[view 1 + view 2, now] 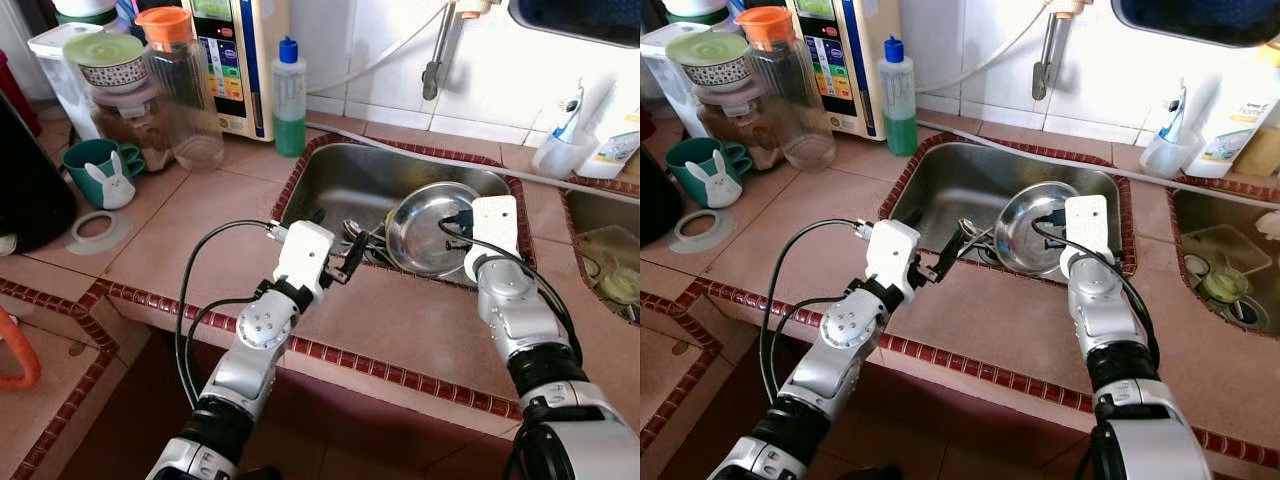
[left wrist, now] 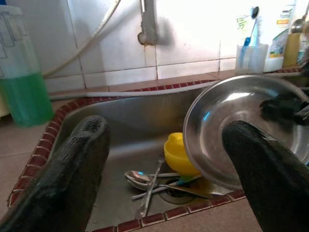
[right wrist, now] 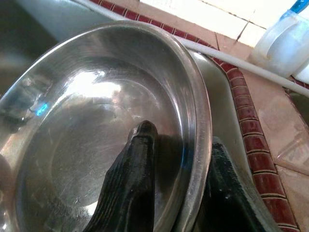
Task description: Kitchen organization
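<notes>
The steel sink [image 1: 340,180] was set into a tiled counter [image 1: 200,230] with a dark red border strip along its edges. The right gripper [image 3: 174,159] was closed on the rim of a steel plate [image 1: 430,232]: one finger lay inside the plate and the other behind it, so the rim stood between them. The plate stood tilted in the right part of the sink, leaning toward the sink's near edge. The left gripper [image 2: 166,169] hovered over the near edge of the sink, with its two fingers [image 2: 72,164] wide apart and nothing between them.

On the sink bottom, left of the plate, lay one yellow cup [image 2: 177,154] and a small pile of spoons [image 2: 149,181] (at least two, the exact number was not clear). The left end of the sink was free, and the counter strip in front of the sink was bare too.

At the back stood one green soap bottle [image 1: 289,95] with a blue cap, just beside the sink corner. Farther left were one clear jar [image 1: 180,90] with an orange lid, one teal mug [image 1: 98,165] with a white rabbit figure [image 1: 112,187] on it, and one white ring [image 1: 98,230] lying flat. A cup with a toothbrush [image 1: 560,145] stood to the right of the sink. The writing on the labels was too small to read.
</notes>
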You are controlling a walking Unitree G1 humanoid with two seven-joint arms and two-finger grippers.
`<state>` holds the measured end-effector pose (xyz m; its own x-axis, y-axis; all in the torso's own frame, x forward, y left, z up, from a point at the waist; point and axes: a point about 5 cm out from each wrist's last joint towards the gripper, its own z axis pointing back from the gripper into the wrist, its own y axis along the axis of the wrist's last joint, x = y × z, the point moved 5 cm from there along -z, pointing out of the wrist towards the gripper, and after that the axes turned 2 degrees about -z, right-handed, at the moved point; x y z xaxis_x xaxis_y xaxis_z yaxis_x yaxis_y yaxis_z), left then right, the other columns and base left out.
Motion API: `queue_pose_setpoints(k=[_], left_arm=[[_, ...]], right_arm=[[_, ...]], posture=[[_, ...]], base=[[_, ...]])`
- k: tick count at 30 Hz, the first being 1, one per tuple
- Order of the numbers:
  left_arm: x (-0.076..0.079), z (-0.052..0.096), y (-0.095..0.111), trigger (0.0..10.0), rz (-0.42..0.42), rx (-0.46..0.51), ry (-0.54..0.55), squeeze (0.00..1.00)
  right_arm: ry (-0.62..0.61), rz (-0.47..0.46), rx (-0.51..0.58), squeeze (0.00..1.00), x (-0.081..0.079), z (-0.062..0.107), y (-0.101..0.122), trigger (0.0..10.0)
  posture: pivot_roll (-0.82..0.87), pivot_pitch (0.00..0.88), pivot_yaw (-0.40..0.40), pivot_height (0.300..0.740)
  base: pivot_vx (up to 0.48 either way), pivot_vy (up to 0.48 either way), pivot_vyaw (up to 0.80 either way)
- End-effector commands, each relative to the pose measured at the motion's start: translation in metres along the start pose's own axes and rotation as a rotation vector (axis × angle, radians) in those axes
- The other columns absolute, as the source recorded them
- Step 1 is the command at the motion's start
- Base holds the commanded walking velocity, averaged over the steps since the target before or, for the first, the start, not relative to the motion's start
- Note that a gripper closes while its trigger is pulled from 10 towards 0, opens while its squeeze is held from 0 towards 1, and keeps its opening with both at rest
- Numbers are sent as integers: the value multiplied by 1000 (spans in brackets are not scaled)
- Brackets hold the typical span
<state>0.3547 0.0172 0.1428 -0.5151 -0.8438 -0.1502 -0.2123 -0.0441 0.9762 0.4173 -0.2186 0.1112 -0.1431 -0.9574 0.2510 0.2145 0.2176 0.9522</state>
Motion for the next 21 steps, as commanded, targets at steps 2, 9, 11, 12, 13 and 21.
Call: queue_pose_setpoints(k=[2,9,11,12,13,21], left_arm=[[7,0,2,10000,9,-8,-31,1000],[10,4,-6,10000,19,-72,-56,1000],[12,5,-8,10000,27,-90,-60,1000],[12,6,-9,10000,25,-92,-62,1000],[12,6,-9,10000,22,-94,-65,1000],[14,7,-10,10000,21,-120,-75,1000]], right_arm=[[21,29,-30,1000,-1,-1,-9,10000],[56,30,-51,1000,-7,-3,-18,10000],[70,25,-58,1000,-10,-3,-19,10000],[72,24,-58,1000,-10,-3,-19,10000],[75,20,-59,1000,-11,-3,-20,10000],[79,-35,-66,1000,-11,-4,-20,10000]], posture=[[148,61,-13,740],[149,62,-13,740],[149,62,-13,740],[156,61,-11,740],[156,61,-11,740],[157,57,-8,740]], base=[[0,0,0],[0,0,0],[0,0,0],[0,0,0],[0,0,0],[0,0,0]])
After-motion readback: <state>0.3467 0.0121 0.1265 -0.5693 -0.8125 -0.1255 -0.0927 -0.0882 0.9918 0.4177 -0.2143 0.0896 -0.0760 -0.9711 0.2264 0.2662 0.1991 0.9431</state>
